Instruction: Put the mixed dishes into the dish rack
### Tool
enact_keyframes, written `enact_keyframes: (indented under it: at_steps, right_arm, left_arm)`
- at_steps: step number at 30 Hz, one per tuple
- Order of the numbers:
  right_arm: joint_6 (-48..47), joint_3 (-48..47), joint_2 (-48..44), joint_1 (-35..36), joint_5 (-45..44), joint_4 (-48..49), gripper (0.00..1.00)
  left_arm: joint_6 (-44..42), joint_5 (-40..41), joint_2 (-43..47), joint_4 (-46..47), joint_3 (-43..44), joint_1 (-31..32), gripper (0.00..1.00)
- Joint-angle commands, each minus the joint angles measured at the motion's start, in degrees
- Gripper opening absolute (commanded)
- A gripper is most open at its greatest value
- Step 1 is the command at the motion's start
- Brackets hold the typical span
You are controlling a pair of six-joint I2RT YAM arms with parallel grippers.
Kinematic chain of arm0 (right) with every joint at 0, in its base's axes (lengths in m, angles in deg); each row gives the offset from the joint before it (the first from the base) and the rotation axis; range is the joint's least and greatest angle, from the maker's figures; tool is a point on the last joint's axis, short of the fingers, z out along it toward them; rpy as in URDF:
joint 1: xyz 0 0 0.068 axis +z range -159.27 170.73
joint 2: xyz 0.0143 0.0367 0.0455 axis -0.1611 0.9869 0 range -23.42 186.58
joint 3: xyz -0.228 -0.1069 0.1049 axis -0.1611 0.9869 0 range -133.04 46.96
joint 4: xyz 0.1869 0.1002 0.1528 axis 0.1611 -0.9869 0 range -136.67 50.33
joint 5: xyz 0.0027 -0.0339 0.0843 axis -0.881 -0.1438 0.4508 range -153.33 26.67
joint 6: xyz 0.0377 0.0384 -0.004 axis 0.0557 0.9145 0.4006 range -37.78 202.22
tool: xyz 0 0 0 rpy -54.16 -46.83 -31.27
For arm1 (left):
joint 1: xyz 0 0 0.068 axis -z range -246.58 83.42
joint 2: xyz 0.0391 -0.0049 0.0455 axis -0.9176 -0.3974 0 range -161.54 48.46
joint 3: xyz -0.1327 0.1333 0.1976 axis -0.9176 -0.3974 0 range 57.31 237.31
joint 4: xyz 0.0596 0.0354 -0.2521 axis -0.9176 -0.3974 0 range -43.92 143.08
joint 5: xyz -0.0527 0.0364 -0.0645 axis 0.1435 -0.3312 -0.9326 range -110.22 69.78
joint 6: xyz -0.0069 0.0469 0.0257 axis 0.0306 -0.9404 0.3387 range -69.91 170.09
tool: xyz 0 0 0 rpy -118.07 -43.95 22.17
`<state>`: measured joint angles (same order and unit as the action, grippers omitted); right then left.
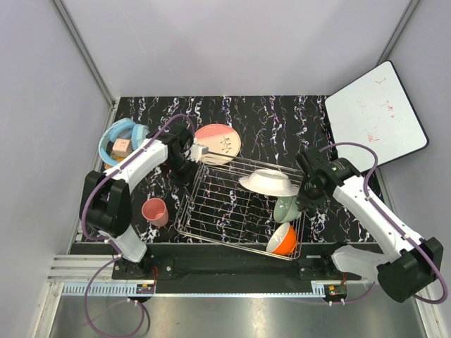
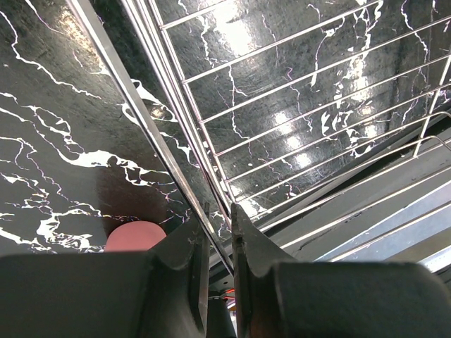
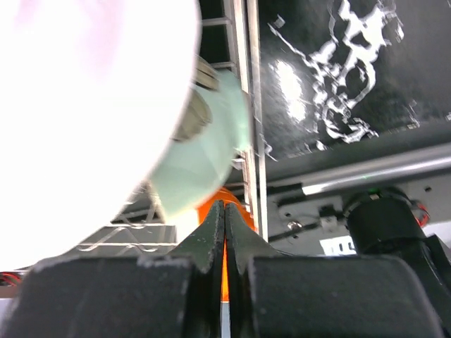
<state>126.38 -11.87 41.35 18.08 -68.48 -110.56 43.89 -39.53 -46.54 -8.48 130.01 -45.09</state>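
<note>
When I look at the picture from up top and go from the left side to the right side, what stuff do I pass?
Light blue tub → pink cup → salmon-pink plate → white plate → white board.

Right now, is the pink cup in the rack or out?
Out: the pink cup stands on the table beside the dish rack, outside its wires.

The dish rack [image 1: 236, 208] sits at the middle of the counter, close to its near edge. In the dish rack, along its right side, a plate [image 1: 268, 183] lies farthest back, a bowl [image 1: 285, 209] is before it, and a second bowl [image 1: 283, 241] is in the near right corner. A marked plate [image 1: 218, 143] lies behind the rack's far left corner. A cup [image 1: 154, 211] stands left of the rack. A tub [image 1: 116, 141] sits at the left edge, and a board [image 1: 377, 116] lies past the far right corner.
</note>
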Motion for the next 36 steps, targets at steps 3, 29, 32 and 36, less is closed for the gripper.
enact_keyframes:
  at_steps: [3, 29, 32, 36]
  right_arm:
    - [-1.4, -3.3, 2.9, -0.6, -1.9, 2.9, 0.0]
    - [0.9, 8.1, -2.4, -0.9, 4.3, 2.2, 0.29]
    - [0.8, 8.4, -2.5, -0.9, 3.9, 2.2, 0.09]
    - [0.6, 5.6, -2.6, -0.9, 1.5, 1.7, 0.0]
  left_arm:
    - [-5.9, -2.0, 0.5, 2.1, -0.6, 0.6, 0.0]
    - [-8.6, 1.7, -2.5, 6.2, -5.1, -2.8, 0.0]
    - [-8.5, 1.5, -2.6, 6.1, -4.8, -2.9, 0.0]
    - [-8.2, 1.2, -2.6, 6.1, -4.6, -2.9, 0.0]
